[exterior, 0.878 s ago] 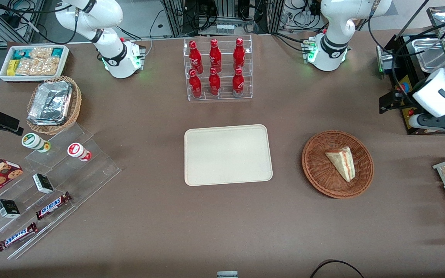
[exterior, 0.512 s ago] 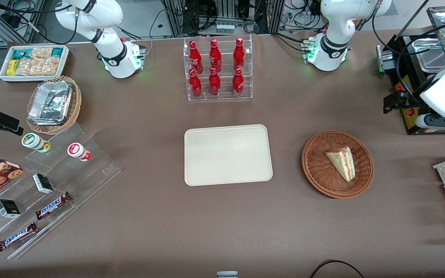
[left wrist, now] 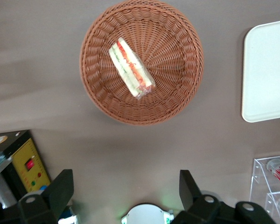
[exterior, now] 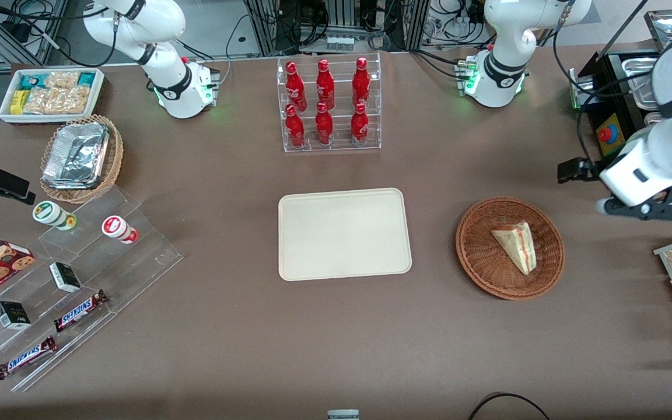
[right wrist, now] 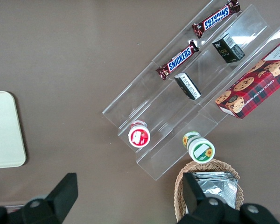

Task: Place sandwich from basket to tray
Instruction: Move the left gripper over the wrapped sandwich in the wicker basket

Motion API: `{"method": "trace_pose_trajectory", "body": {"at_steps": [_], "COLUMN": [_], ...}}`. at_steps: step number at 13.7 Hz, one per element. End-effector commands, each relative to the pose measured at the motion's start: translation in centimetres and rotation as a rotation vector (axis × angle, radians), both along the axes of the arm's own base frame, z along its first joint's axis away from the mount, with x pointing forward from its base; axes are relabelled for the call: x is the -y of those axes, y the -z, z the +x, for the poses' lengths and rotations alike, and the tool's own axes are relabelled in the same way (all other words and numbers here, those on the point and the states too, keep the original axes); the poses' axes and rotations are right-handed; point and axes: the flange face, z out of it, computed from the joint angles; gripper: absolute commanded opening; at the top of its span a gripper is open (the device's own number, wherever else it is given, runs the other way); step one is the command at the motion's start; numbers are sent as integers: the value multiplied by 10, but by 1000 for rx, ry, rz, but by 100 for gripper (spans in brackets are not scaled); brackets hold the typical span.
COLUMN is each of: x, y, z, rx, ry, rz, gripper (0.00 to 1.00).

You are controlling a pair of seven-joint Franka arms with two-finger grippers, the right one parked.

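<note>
- Front view: the sandwich (exterior: pixel 515 245) is sitting in the reddish basket (exterior: pixel 482 256), pushed toward the working arm's side of the bowl, with its long edge running diagonally. The tray (exterior: pixel 345 233) is waiting beside the basket, toward the parked arm's end of the table, nothing on it. The left arm is hanging above the table near the basket on the working arm's side, not over it yet, so I'd say it's lining up for the approach.
- Left wrist view: the gripper (left wrist: pixel 126 189) is spread wide with nothing between its fingers (left wrist: pixel 59 190), high above the table, and the basket (left wrist: pixel 175 88) with the sandwich (left wrist: pixel 130 68) is fully in sight, as is a corner of the tray (left wrist: pixel 266 74).
- My take for doing this well: centre over the wedge first, turn the wrist so the fingers are closing across the short width rather than along the length, then come down gently. The wrap looks slippery and the bread soft, so squeeze lightly and avoid snagging the wicker.
- Right wrist view: just the snack shelves and an edge of the tray (right wrist: pixel 4 130), nothing useful here.
</note>
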Motion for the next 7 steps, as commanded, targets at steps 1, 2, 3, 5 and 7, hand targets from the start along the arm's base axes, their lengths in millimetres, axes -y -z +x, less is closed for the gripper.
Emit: {"method": "trace_pose_trajectory", "body": {"at_steps": [1,2,3,5,7], "x": [18,18,17,17,12], "y": [51,70,86,115,151], "z": [-3,-5,-7,-9,-15], "rx": [2,12,29,67,127], "ry": [16,17,15,17,-6], "rz": [2,1,-1,-2,-5], "gripper": [100,100,100,100,100]}}
